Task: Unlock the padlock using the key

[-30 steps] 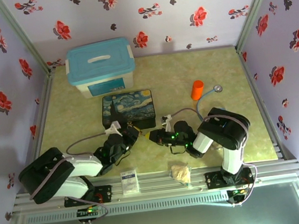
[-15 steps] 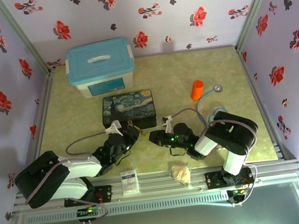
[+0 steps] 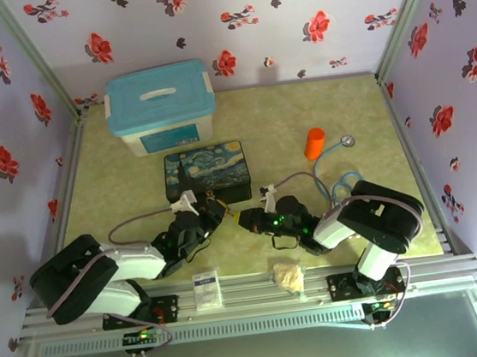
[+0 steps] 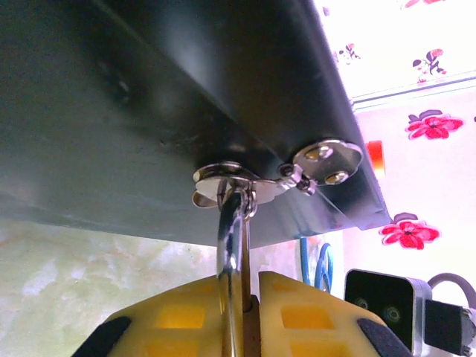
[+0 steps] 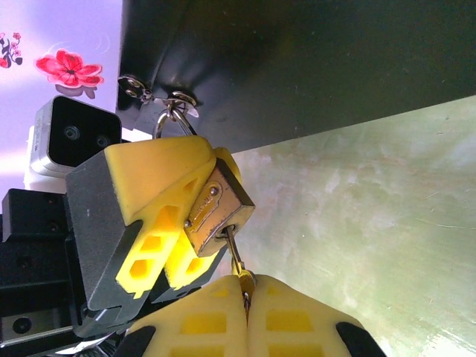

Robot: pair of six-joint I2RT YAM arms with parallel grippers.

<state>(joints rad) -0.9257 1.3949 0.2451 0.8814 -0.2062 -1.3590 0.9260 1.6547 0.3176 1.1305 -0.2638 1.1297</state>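
Fingers on the left arm (image 5: 160,178), yellow and ribbed, are pinched on the padlock (image 5: 218,212), one pad on each broad face, and the left wrist view shows the thin silver shackle (image 4: 232,238) rising out of the narrow slot between them. The padlock is a small, yellowish brass block with worn, scuffed faces and a darker end plate. Its shackle is hooked through the metal loop of a clasp (image 4: 223,178) on the near wall of the dark painted box (image 3: 206,169), which stands on the green worktop (image 3: 266,115). The lock hangs just off that wall, above the worktop, between the two arms. In the right wrist view its long axis is tilted: the shackle end points up and left toward the box, the keyhole end down and right. The right fingers (image 5: 208,323) are pressed together on the head of the key (image 5: 235,256), a thin brass-coloured sliver whose blade is seated in the lock's lower end. The key's long axis runs nearly in line with the lock body, tip up and slightly left, head down. How deep the blade sits cannot be told. An orange cylinder (image 3: 314,143) stands well apart, to the right of the box.
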